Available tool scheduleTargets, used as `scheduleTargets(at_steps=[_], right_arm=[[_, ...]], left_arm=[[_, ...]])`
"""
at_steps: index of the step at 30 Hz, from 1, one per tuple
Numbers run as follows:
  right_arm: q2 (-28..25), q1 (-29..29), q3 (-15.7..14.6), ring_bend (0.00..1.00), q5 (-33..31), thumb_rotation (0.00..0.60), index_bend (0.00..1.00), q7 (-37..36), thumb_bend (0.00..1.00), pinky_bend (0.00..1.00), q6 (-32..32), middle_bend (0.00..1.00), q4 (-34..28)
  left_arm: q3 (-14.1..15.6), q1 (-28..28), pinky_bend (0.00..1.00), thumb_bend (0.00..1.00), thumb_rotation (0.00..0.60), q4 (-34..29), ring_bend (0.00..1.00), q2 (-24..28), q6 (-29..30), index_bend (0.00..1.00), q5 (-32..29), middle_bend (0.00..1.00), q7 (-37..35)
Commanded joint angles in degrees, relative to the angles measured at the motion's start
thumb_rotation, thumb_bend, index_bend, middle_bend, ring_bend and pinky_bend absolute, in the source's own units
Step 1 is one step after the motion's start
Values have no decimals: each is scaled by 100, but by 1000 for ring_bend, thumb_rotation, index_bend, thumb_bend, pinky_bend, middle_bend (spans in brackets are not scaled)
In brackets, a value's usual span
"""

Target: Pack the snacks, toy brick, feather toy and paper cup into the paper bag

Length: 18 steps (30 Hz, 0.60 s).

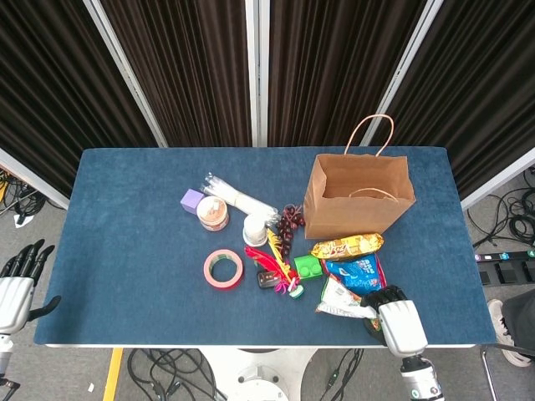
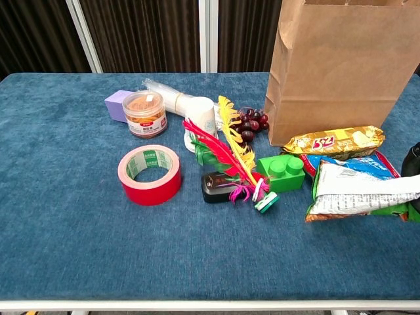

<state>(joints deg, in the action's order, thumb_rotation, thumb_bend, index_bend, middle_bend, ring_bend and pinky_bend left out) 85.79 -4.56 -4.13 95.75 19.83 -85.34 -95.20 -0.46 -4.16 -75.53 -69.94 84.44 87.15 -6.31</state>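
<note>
My right hand grips one end of a green and white snack bag at the table's front right, and the bag hangs tilted just above the cloth. Only a dark sliver of that hand shows in the chest view. Beside it lie a blue snack bag and a yellow snack bar. The brown paper bag stands upright and open behind them. A green toy brick, the red and yellow feather toy and the paper cup lie left of the snacks. My left hand hangs open off the table's left side.
A red tape roll, a clear jar with an orange label, a purple block, a sleeve of clear cups, dark grapes and a small black device also lie on the blue table.
</note>
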Motion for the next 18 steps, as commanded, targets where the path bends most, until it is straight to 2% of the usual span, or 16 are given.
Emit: scheduleTargets(at_steps=[1,7,11,15,18], right_arm=[[-20,-15,8,436,101,600,658,-48,437,343,-35,672,-40],[-215,-117,77,457,653,600,677,0,440,364,-264,683,-411],[-439,-258,270,457,1051,600,678,175,439,368,-389,685,-912],[-690,-486,683,457,1234,600,678,520,437,369,-328,685,-1582],[-796,-713,1124,457,1192,600,678,816,434,369,-185,685,-1983]], left_arm=[[-5,-4,166,256,600,-2,25,3,2,101,1,84,-5],[-18,-17,166,257,600,-38,25,27,29,100,22,84,4],[-25,-30,166,256,600,-76,25,39,27,101,25,84,31],[-23,-42,166,256,600,-119,25,54,23,100,37,84,85],[-17,-42,166,256,600,-143,25,60,15,100,34,85,122]])
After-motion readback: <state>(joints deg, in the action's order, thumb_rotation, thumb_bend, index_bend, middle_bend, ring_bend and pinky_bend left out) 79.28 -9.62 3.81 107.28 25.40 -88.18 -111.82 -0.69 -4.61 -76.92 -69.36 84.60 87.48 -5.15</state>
